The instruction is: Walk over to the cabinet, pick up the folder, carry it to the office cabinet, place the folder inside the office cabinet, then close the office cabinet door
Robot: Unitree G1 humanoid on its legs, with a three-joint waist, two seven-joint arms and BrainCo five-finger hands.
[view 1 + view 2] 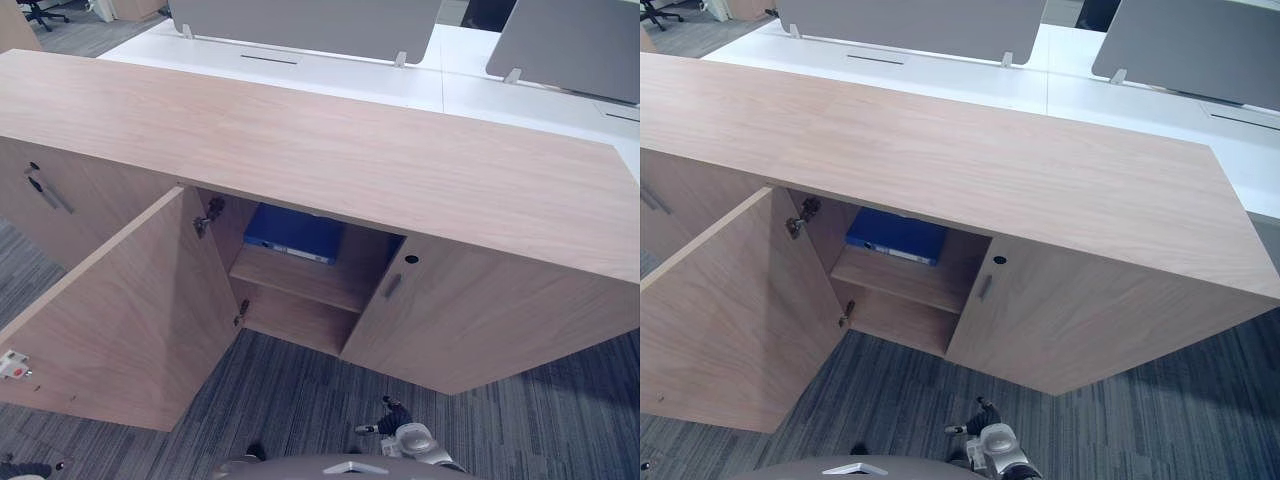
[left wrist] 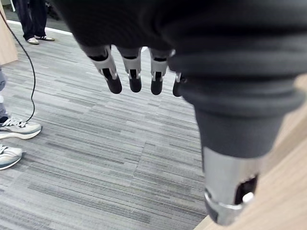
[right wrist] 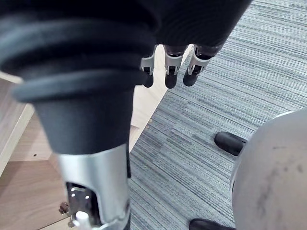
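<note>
The head views show a long wooden cabinet with its left door swung wide open toward the near side. The blue folder lies flat on the upper shelf inside, at the far back of the open compartment. The right door is shut. Beyond the cabinet stand white desks with grey dividers.

The left wrist view shows the left hand hanging over the grey carpet, fingers loosely straight and holding nothing. A person's shoes stand near, and another person's legs farther off. The right wrist view shows the right hand, fingers likewise slack and empty, over the carpet just beside the cabinet's wood.
</note>
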